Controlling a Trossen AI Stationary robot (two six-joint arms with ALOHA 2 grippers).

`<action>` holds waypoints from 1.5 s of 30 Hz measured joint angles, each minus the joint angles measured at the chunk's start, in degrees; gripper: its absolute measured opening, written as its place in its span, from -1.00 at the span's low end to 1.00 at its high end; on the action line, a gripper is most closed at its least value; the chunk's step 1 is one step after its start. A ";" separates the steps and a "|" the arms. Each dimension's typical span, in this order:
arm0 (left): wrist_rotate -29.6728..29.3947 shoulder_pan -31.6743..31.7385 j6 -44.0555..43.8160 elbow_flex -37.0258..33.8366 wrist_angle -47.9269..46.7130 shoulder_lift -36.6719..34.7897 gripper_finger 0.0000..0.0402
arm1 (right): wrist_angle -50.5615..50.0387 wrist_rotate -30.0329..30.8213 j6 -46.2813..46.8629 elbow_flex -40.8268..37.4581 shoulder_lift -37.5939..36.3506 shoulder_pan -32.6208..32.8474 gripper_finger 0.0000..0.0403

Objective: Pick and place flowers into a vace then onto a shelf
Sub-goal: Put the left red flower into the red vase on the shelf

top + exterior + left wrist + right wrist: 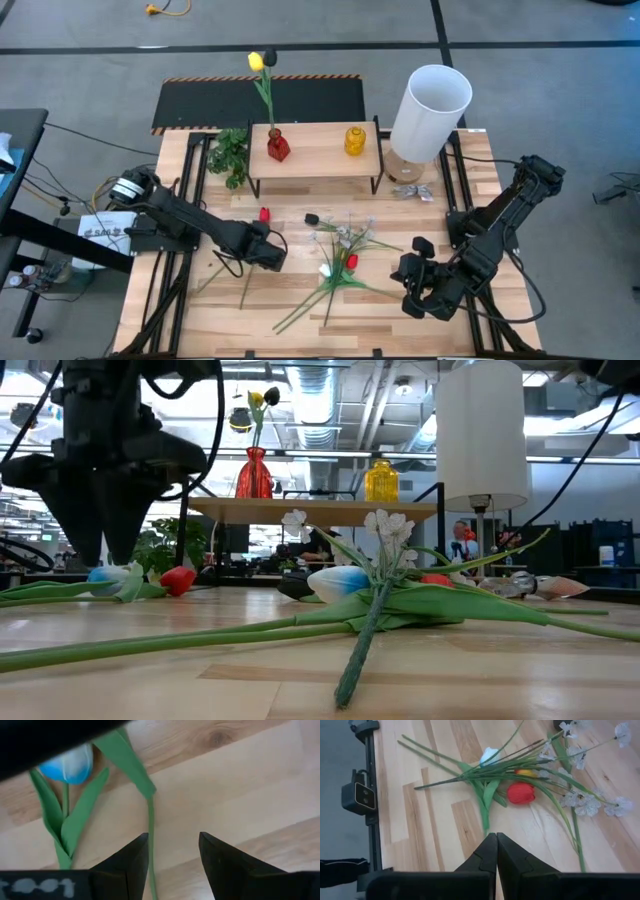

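Observation:
Several flowers (340,262) lie in a loose pile mid-table: a red tulip (521,793), a blue-and-white tulip (489,755) and white blossom sprays (580,800). A separate blue-and-white tulip (70,764) lies left of the pile, its stem (150,825) running toward the near edge. My left gripper (172,836) is open and points down over a loose red tulip's stem, which runs along the inner edge of one finger. My right gripper (496,839) is shut, hovering near the pile's right side (415,285). The shelf (315,160) carries a red vase (278,148) with a yellow and a black tulip, and a yellow vase (355,140).
A loose red tulip and a black one (311,218) lie in front of the shelf. A bushy green sprig (230,155) sits at the shelf's left end, a white lamp (430,105) at its right. Bare wood lies along the near edge.

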 joint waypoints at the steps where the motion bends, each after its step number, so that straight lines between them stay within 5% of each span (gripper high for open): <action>1: -0.66 0.00 -0.22 -0.02 -0.03 -0.01 -0.19 | -0.13 -0.09 0.42 -0.17 0.00 0.00 -1.00; 12: -4.57 0.00 0.21 0.01 -0.81 0.70 -0.19 | -0.08 0.12 0.13 -0.21 0.02 0.00 -1.00; 38: 0.04 -0.04 1.82 -0.02 1.74 7.33 -0.19 | -0.05 0.56 -0.12 -0.17 0.02 0.39 -1.00; 45: 2.07 0.00 6.25 0.15 4.05 8.09 -0.35 | -0.07 0.69 -0.99 -0.15 0.01 0.28 -1.00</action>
